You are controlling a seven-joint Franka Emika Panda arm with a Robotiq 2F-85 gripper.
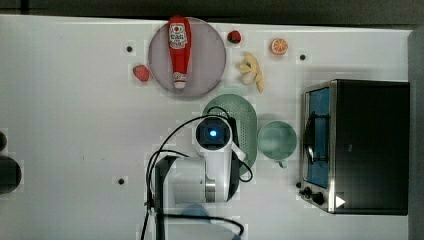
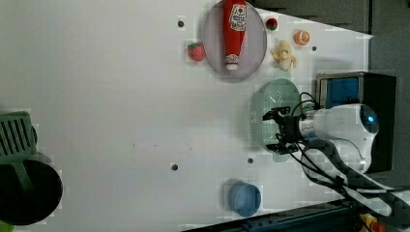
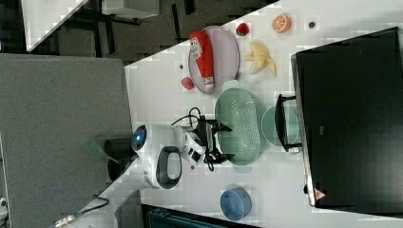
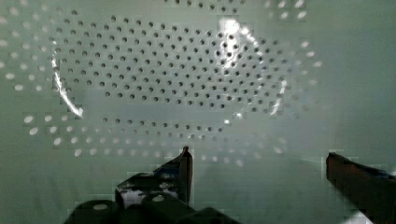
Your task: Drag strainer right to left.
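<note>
Strainer: the strainer [image 3: 237, 127] lies on the desk [image 1: 75, 125] towards the top view's right, its long side running from the desk's far edge toward the near one, well in from both.
Neighbours: a green cup [image 1: 277, 140] sits just beside it on the top view's right, before the toaster oven [image 1: 367, 145]; a plate [image 1: 205, 60] bearing a ketchup bottle [image 1: 179, 50] lies close to its far end.
Gripper: the gripper [image 4: 257, 163] hangs released over the perforated bowl, jaws spread wide, clasping nothing.
Stage: judged to be the approach; no hold on the rim or wall yet.
Risk, slipping: fingers pressing only the smooth sloped inside may skid, leaving the strainer where it is.
Risk, tipping: a pull taken high on the rim could lift the opposite side.
Risk, collision: a path veering toward the desk's far edge could nudge the plate or the strawberry [image 1: 141, 73].
</note>
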